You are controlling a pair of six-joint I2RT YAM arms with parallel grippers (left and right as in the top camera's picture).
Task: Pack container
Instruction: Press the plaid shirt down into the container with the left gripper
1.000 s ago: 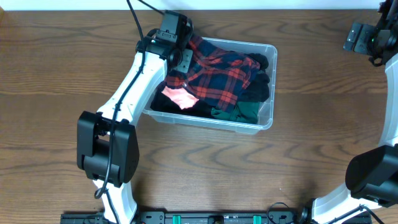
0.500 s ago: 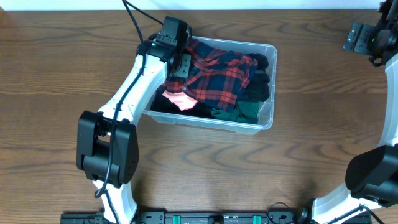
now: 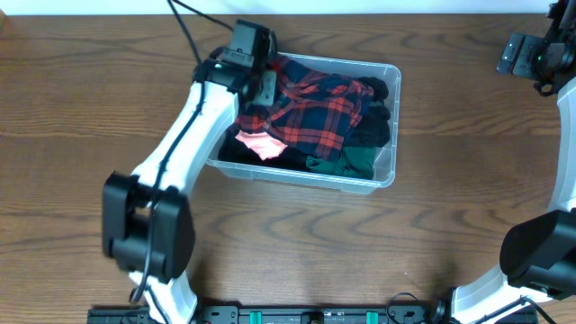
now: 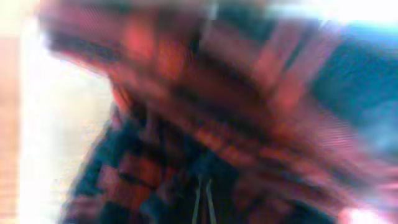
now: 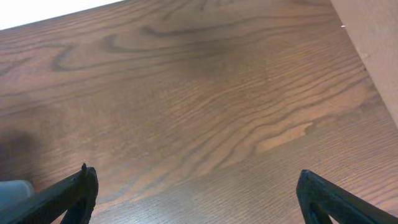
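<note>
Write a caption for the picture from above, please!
Left gripper over a clear container stuffed with a plaid shirt on a wooden table.

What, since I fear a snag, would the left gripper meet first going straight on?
Probably the plaid shirt in the container: blurred plaid cloth fills the wrist view of the left gripper.

Dark wood-grain bench [image 3: 72, 108]; red-and-navy plaid shirt [image 3: 315, 112] over pink garment [image 3: 259, 142], green garment [image 3: 355, 162], black garment [image 3: 373, 128] (all bunched).
</note>
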